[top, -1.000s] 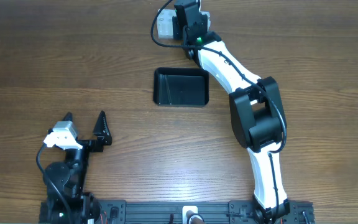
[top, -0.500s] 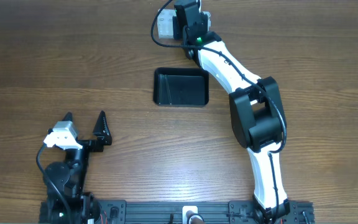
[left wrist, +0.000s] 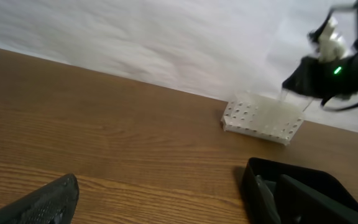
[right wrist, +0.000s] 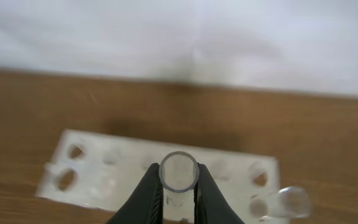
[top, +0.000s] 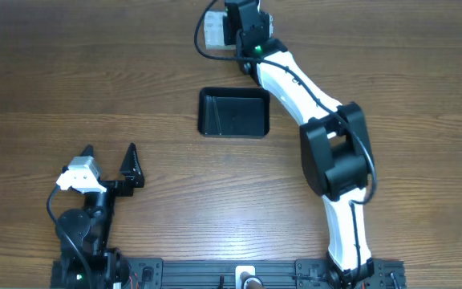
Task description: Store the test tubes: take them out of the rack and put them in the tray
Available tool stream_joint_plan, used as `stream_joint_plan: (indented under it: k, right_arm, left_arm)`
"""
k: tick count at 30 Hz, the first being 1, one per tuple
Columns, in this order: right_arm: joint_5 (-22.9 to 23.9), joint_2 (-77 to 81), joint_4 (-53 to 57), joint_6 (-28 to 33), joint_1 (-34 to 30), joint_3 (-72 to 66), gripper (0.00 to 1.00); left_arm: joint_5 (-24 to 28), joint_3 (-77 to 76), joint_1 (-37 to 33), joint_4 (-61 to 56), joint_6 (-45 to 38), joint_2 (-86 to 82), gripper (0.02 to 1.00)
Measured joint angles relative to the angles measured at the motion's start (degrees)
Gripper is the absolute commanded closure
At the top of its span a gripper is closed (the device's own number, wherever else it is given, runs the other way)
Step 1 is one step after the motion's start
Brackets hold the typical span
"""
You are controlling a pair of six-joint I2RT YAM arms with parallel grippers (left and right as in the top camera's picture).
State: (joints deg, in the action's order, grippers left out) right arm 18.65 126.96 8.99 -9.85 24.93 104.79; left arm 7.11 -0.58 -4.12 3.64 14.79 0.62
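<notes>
The right gripper (right wrist: 178, 188) is closed narrowly on the mouth of a clear test tube (right wrist: 179, 170) over the white rack (right wrist: 98, 168) at the table's (top: 70, 64) far edge, and another tube (right wrist: 289, 200) stands near one end of the rack. The black tray (top: 201, 112) lies nearer, at mid-table. The left gripper (top: 109, 149) rests at the near left with its fingers spread wide.

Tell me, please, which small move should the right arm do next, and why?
Probably lift straight up. The right gripper is shut on the clear glass test tube, directly above the white plastic rack with holes; whether its bottom has left the hole is unclear. The black rectangular tray lies apart.
</notes>
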Motion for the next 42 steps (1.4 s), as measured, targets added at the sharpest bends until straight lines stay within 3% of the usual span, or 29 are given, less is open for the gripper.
stream_joint_plan:
  k: [5,10,20,30,42]
  right_arm:
    - [0.72,-9.73,0.68,1.07,0.37,0.09,0.897]
    - [0.09,-19.65,10.27,-0.46,0.63,2.14,0.904]
    - [-13.29,-17.55,36.26,-8.55,0.79,1.33,0.928]
    - [-21.29,-3.76,39.30,-12.26,0.85,-0.42,0.930]
    - [-22.86,-1.95,41.57,-12.85,2.19,-0.46,0.917]
  left_arm:
    - [0.00,0.00,0.00,0.00,0.00,0.00,0.018]
    - [0.00,0.00,0.00,0.00,0.00,0.00,0.018]
    - [0.00,0.00,0.00,0.00,0.00,0.00,0.018]
    - [0.00,0.00,0.00,0.00,0.00,0.00,0.018]
    - [0.00,0.00,0.00,0.00,0.00,0.00,0.018]
